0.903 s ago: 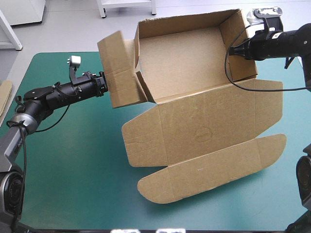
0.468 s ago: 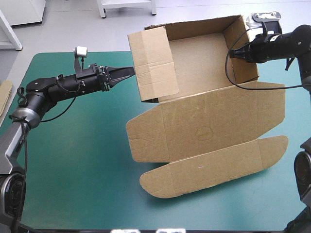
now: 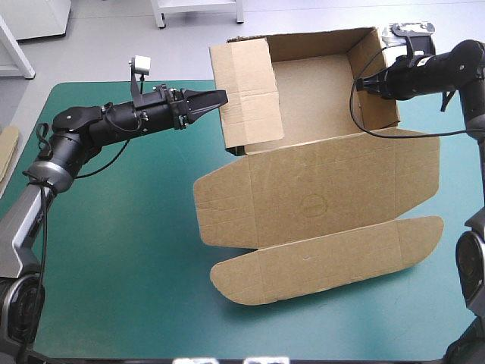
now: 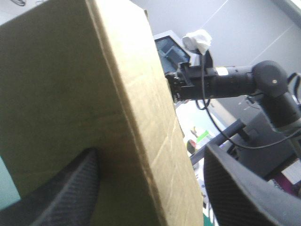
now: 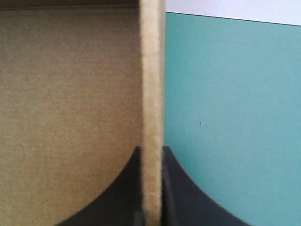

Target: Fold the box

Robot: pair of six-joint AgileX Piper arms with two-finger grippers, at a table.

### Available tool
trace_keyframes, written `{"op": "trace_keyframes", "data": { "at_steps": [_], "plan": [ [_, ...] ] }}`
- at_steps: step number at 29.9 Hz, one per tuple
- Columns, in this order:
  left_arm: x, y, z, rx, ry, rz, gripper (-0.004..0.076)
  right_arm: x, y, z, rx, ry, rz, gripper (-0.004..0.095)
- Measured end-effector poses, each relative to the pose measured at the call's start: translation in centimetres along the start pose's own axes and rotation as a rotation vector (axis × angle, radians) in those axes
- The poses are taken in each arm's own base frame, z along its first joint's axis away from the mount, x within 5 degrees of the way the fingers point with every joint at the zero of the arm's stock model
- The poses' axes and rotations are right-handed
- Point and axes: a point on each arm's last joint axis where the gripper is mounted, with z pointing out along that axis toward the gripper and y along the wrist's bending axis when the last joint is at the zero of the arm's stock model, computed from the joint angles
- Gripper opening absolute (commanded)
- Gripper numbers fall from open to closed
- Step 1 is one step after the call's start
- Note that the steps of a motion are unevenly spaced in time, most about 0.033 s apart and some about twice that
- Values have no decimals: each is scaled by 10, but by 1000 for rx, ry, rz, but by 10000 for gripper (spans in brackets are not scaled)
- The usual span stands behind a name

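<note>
**Box on the table's right half, one gripper at each side wall**

The box (image 3: 318,197) lies on the right half of the table (image 3: 114,265). Its tray is toward the far edge with walls raised. Its lid lies flat on the near side, and the lid's flap is nearest the robot. The left gripper (image 3: 217,98) is at the tray's left wall, one finger on each side of it, spread apart. The right gripper (image 5: 151,157) pinches the right wall's edge. A board edge (image 3: 7,148) lies at the table's left edge.
</note>
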Motion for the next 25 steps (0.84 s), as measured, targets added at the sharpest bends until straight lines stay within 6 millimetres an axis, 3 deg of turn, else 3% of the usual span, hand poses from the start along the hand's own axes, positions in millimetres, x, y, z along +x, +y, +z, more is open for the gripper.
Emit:
{"op": "trace_keyframes", "data": {
  "at_steps": [6, 10, 16, 25],
  "plan": [
    [-1, -9, 18, -189, 104, 73, 459, 3, 3, 16, 17, 35, 13, -13],
    [-5, -13, 27, -311, 178, 99, 454, 3, 17, 31, 5, 45, 11, -12],
    [-8, 0, 38, -472, 259, 96, 364, 2, 31, 39, 55, 27, -2, -12],
    [1, 17, 58, -606, 402, 129, 353, 8, 41, 54, 102, 78, -29, -13]
  ]
}}
